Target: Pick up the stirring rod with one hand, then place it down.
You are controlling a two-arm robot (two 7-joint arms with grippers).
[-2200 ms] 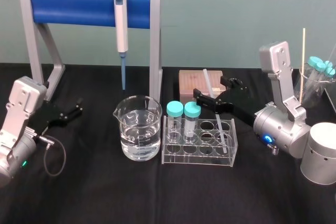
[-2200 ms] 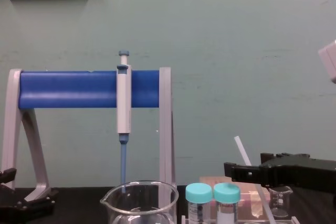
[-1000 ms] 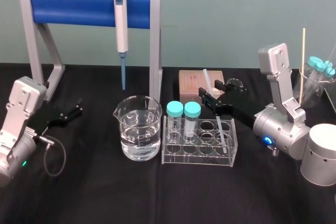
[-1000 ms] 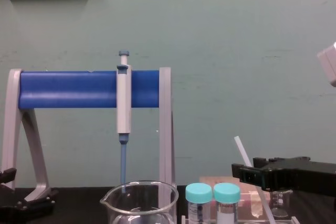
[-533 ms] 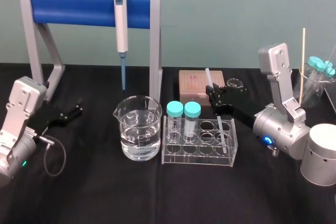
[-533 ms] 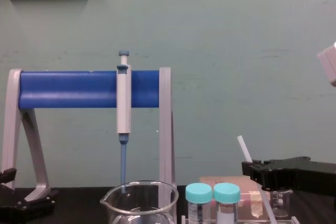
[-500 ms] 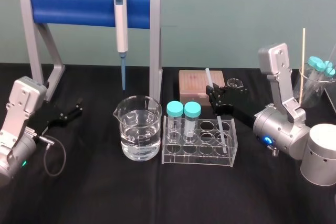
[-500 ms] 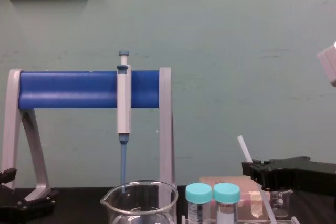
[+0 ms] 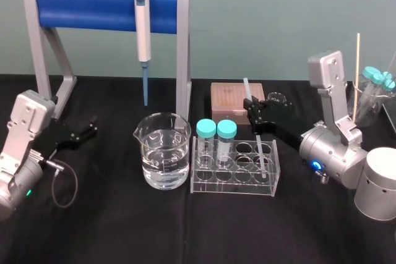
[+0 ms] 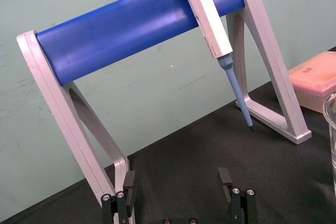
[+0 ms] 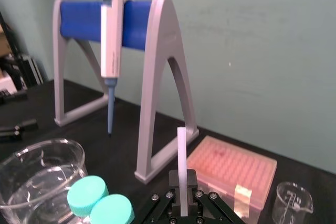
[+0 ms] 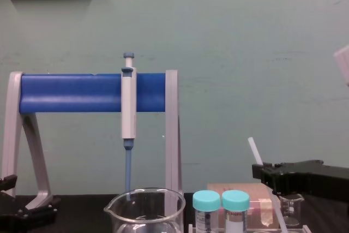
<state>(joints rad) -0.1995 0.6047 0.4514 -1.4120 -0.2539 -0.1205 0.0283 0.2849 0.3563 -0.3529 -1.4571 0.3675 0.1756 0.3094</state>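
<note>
Your right hand (image 9: 252,110) has stayed over the clear tube rack (image 9: 230,185) in the last couple of seconds, and its jaws, spread wide a moment ago, are now pressed onto the stirring rod (image 9: 247,88). In the right wrist view the rod (image 11: 181,161) stands straight up out of the pinch. The rod leans with its lower end down in the rack's right-hand column and its top poking above the hand, in front of the pink tip box (image 9: 228,98). Its top may sit a touch higher than before, though that is hard to judge, so treat the lift as barely begun. The grasp is made; next comes drawing the rod up and clear of the rack. Your left hand (image 9: 88,129) stays parked, fingers spread, over the table (image 9: 185,233) by the stand (image 9: 93,9).
</note>
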